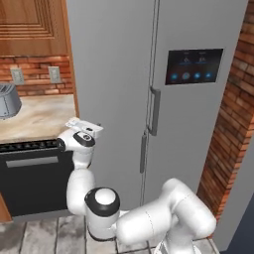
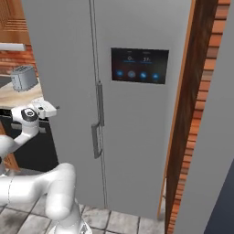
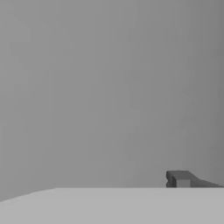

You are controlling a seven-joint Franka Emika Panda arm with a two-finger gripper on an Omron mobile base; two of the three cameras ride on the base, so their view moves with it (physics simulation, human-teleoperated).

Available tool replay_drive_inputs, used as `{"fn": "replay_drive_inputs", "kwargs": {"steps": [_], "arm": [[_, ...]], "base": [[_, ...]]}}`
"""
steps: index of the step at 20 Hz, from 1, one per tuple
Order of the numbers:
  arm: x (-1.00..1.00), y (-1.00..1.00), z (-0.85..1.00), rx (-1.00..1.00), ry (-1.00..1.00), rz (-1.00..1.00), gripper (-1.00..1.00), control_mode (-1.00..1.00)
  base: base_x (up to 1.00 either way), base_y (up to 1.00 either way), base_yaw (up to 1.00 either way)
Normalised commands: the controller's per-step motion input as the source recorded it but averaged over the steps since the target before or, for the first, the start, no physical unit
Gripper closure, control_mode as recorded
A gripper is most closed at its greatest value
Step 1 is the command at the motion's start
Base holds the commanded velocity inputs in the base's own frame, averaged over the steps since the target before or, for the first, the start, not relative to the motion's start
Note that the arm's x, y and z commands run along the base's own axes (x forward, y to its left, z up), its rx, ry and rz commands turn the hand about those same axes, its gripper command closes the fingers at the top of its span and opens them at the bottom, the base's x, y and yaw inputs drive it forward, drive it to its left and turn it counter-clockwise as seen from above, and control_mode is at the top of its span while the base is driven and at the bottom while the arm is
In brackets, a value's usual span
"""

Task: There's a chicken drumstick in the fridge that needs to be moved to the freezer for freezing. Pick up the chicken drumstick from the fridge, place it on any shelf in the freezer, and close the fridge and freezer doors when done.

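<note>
Both grey doors (image 1: 198, 99) of the fridge are shut, so the chicken drumstick cannot be seen; the hand (image 1: 97, 126) hangs spread wide and empty near the plain freezer (image 1: 111, 74) door, right of the kitchen counter

both doors (image 1: 149, 74) are shut flat, blocking the way inside. the handles (image 1: 154, 111) stand out at the seam. a brick wall (image 1: 230, 129) closes the right side.

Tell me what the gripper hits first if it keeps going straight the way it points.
Most likely the plain grey freezer door: the open gripper faces its flat surface, well left of the handles; gap unclear.
</note>
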Motion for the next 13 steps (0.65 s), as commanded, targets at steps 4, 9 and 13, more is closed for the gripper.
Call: {"fn": "replay_drive_inputs", "kwargs": {"steps": [4,9,13], "arm": [[-0.17,-0.26,0.14,0.02,-0.04,0.00,-1.00,-1.00],[-0.59,-0.21,0.45,0.00,-0.01,0.00,-1.00,-1.00],[-0.64,-0.29,0.58,0.00,0.01,0.00,-1.00,-1.00]], "base": [[0.00,0.00,0.00],[0.00,0.00,0.00],[0.00,0.00,0.00]]}}
